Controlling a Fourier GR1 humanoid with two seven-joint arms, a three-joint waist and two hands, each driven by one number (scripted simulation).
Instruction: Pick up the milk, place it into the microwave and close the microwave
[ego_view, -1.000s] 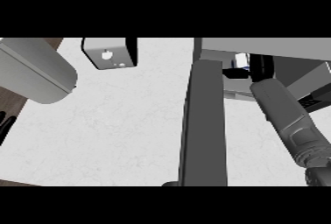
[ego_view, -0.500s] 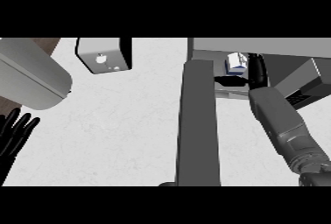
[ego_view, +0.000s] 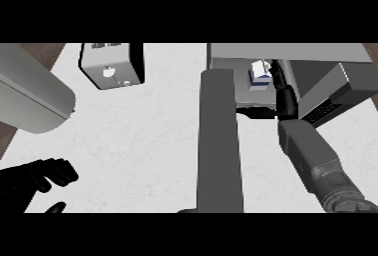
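Note:
The milk (ego_view: 258, 75), a small white and blue carton, stands upright inside the open microwave (ego_view: 325, 85) at the upper right. My right hand (ego_view: 284, 97) reaches into the cavity just right of the carton, with its fingers stretched along the carton's side and the thumb spread out to the left below it. The fingers are not curled round the carton. The microwave door (ego_view: 220, 145) stands wide open, seen edge-on as a long dark grey bar down the middle. My left hand (ego_view: 37, 182) is at the lower left over the counter, fingers curled, holding nothing.
A grey boxy appliance (ego_view: 111, 65) stands at the back left of the white counter (ego_view: 140, 140). A large pale grey cylinder (ego_view: 29, 100) lies across the upper left. The counter's left edge borders brown floor.
My left hand has come in from the lower left edge and curled its fingers. The right hand has eased back a little, so the milk now shows standing in the microwave.

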